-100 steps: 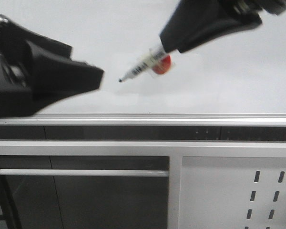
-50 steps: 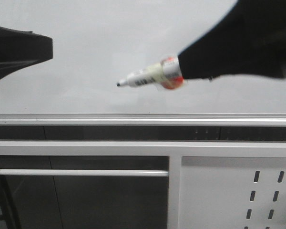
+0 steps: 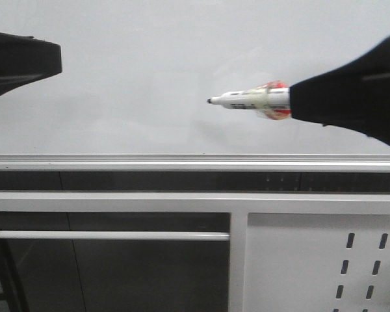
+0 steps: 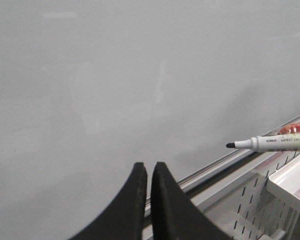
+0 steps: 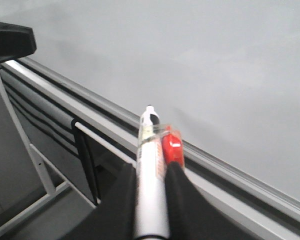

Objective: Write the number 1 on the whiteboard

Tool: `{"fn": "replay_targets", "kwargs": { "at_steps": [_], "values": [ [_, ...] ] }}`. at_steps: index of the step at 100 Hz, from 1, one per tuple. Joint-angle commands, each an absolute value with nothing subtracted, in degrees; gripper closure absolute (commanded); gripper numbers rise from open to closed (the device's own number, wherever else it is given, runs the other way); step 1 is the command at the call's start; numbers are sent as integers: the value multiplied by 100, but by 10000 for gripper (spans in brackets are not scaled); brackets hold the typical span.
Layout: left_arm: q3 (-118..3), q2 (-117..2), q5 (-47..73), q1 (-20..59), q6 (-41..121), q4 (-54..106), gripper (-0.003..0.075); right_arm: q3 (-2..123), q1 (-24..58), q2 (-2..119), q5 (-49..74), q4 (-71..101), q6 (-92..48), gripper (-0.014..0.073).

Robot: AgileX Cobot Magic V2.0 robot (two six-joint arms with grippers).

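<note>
The whiteboard [image 3: 149,65] fills the upper front view, glossy white-grey with a silver lower rim [image 3: 182,161]; no marker stroke shows on it. My right gripper [image 3: 299,104] is shut on a white marker pen [image 3: 250,101] with a black tip [image 3: 210,101] pointing left and a red piece taped to it. The pen also shows in the right wrist view [image 5: 151,170] and the left wrist view [image 4: 275,143]. My left gripper [image 3: 52,62] sits at the far left, shut and empty [image 4: 146,167]. The number 1 is not in view.
Below the board runs a white frame with a horizontal bar [image 3: 110,235] and a white metal panel with slot holes [image 3: 325,260] at the lower right. A white bin [image 4: 290,182] hangs on the slotted panel in the left wrist view.
My right gripper has moved right with the pen, which has levelled to near horizontal with its tip further right and slightly higher. My left gripper pulled back to the left edge.
</note>
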State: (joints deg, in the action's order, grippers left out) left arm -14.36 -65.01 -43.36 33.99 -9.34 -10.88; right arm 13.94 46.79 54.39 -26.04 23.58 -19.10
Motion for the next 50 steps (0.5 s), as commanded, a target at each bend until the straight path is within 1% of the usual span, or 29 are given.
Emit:
{"fn": "replay_targets", "kwargs": {
  "at_steps": [1,16,29,39,50],
  "values": [
    [-1556,-6400,-4786,3439,-934,-981,739,1430,4701,5361,-3447,2112,-1969,644],
    [-1556,-6433,-4786,3439,-934,-981,739,1451,4701,5361,-3831,1922,-1969,644],
    [-1556,-6585,-4850,3439,-934,-928,739,1451,4701,5361,-3888,1922,-1969,644],
    [-1556,-6756,-5096,3439,-934,-915,739,1467,4701,5361,-4085,1922,-1969,644],
    [-1556,-6917,-5444,3439,-934,-915,739,1617,4701,5372,-3930,1922,-2023,644]
  ]
}}
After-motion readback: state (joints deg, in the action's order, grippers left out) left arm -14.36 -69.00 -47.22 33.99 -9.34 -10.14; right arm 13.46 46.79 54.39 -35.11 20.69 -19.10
